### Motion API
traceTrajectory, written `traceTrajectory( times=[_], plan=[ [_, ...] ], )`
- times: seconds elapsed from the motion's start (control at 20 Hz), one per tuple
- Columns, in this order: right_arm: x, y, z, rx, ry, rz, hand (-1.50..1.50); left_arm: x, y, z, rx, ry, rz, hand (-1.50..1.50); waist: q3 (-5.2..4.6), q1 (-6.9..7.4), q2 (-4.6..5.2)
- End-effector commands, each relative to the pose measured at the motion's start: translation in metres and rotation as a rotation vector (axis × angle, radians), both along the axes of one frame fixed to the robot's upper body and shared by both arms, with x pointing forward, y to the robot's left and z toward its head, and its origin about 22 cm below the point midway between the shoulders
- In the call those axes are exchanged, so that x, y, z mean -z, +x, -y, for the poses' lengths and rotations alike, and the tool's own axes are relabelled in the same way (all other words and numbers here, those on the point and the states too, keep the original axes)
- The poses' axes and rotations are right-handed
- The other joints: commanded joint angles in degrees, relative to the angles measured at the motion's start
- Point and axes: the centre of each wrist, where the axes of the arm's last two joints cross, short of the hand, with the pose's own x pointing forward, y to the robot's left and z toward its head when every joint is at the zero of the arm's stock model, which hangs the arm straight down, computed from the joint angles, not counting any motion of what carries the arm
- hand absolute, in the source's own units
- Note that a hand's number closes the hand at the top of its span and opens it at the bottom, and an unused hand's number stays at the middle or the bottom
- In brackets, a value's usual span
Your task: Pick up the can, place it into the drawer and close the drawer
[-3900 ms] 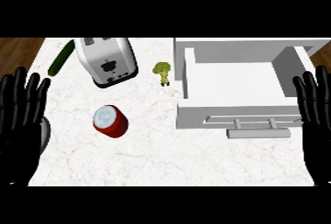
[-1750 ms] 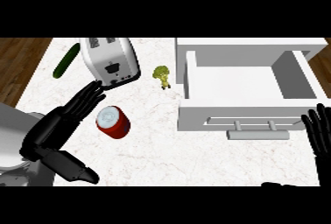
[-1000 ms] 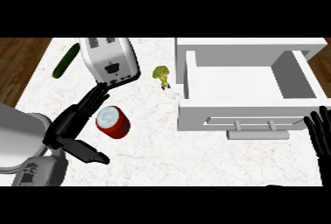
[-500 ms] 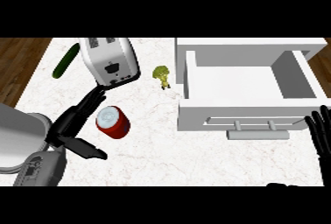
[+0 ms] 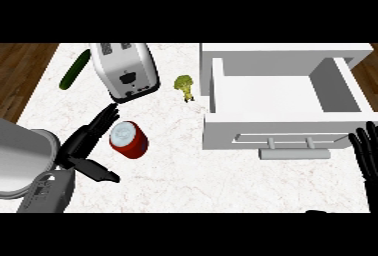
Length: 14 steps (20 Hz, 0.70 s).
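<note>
**Left hand open beside the red can**

A red can point(image 5: 128, 140) stands on the white counter point(image 5: 192, 175), left of an open white drawer point(image 5: 284, 102). The left hand point(image 5: 83, 146) lies just beside the can, fingers straight, thumb spread apart, not gripping. The right hand point(image 5: 365, 156) rests open at the right edge. A toaster point(image 5: 125, 71), broccoli point(image 5: 184, 86) and cucumber point(image 5: 74, 70) sit farther back.

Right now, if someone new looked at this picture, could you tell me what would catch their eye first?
Probably the red can standing left of centre on the counter, with the open left hand right beside it, fingers straight along its left side. Next, the big white drawer pulled open at the right, nothing visible inside. The right hand rests open at the right edge.
</note>
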Motion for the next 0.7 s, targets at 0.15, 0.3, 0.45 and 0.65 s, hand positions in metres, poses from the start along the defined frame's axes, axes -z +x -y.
traceTrajectory(
  times=[0.15,0.3,0.45,0.65],
  plan=[
    [-0.003,-0.001,-0.008,0.008,0.001,0.002,-1.50,0.018,-0.002,-0.005,-0.033,0.011,-0.003,-1.50,0.01,0.10,-0.03],
    [-0.014,0.008,-0.007,-0.005,-0.001,0.018,-1.50,0.038,0.003,-0.014,-0.035,-0.005,-0.025,-1.50,-0.02,-0.15,0.09],
    [-0.004,-0.004,-0.008,-0.012,-0.010,0.012,-1.50,0.034,-0.004,-0.004,-0.029,0.023,-0.038,-1.50,0.01,0.11,-0.04],
    [-0.009,-0.010,-0.004,0.011,0.012,0.010,-1.50,0.030,0.003,-0.029,-0.027,0.005,-0.045,-1.50,0.00,0.00,-0.02]
  ],
)
